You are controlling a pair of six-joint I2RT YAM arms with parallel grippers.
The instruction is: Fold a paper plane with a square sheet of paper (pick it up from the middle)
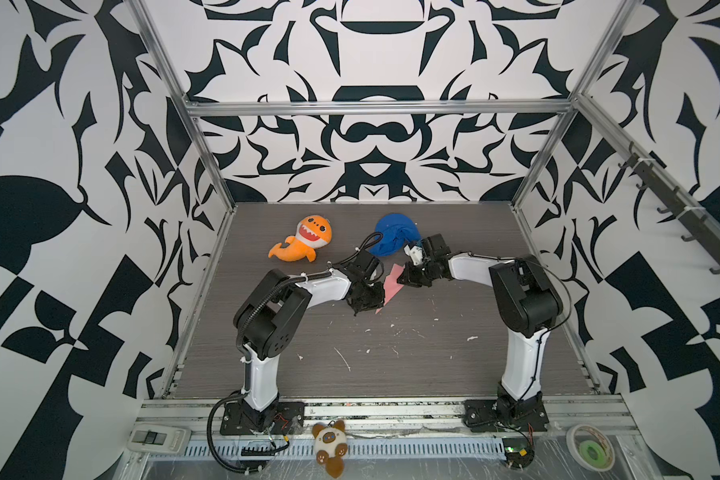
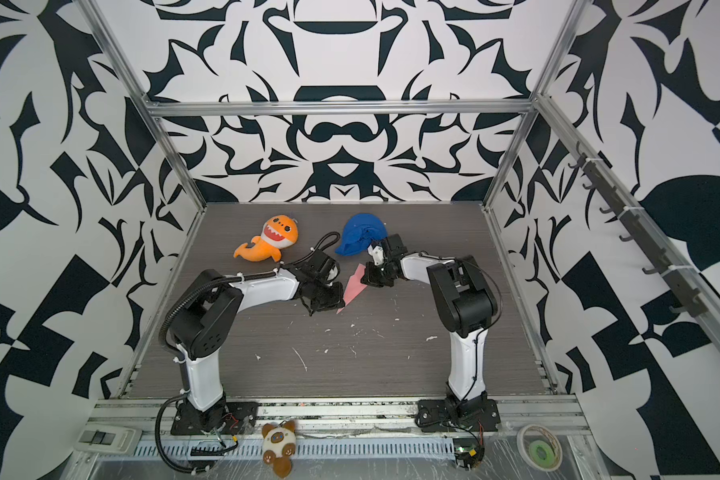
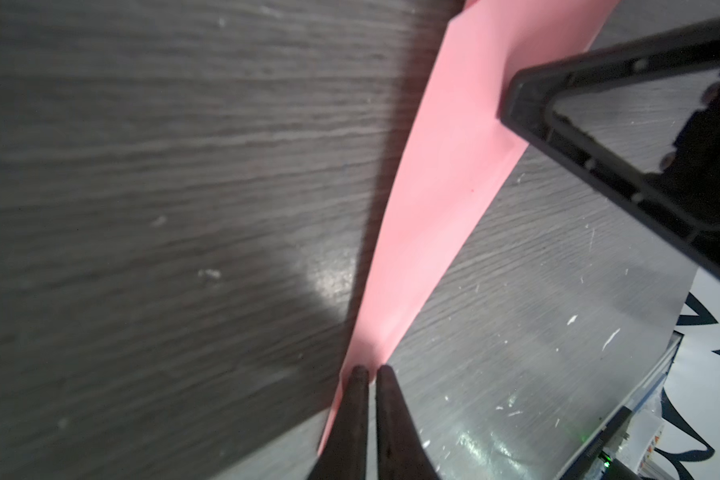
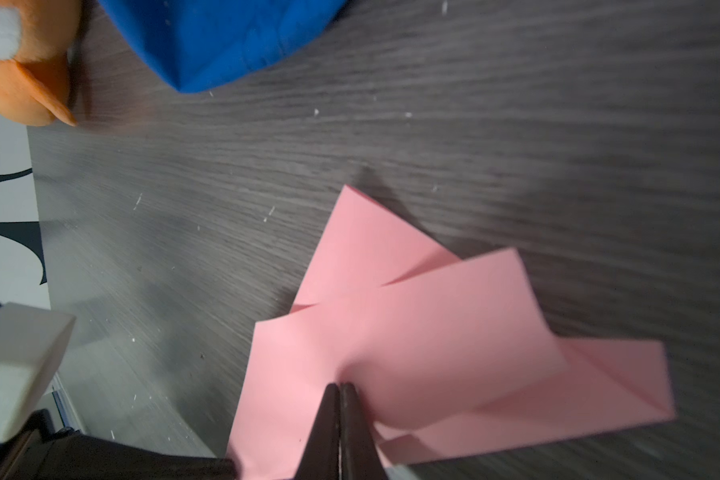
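Note:
The square sheet of paper (image 1: 392, 284) (image 2: 353, 286) is pink and lies mid-table, folded into a long narrow pointed shape like a paper plane. In the right wrist view its wide end (image 4: 433, 332) shows overlapping flaps, one curling up. My left gripper (image 1: 381, 297) (image 3: 368, 370) is shut, its tips resting on the paper's narrow end (image 3: 445, 187). My right gripper (image 1: 402, 277) (image 4: 341, 386) is shut too, tips pressed into the wide end, where the paper dimples. I see no paper between either pair of jaws. A right finger (image 3: 528, 104) overlaps the paper.
An orange shark plush (image 1: 304, 241) and a blue cloth lump (image 1: 391, 237) lie at the back of the dark wood-grain table (image 1: 433, 365). Close behind the right gripper is the cloth. A small brown-and-white plush (image 1: 329, 444), a switch box (image 1: 159, 438) and tape rolls (image 1: 591, 451) sit at the front rail.

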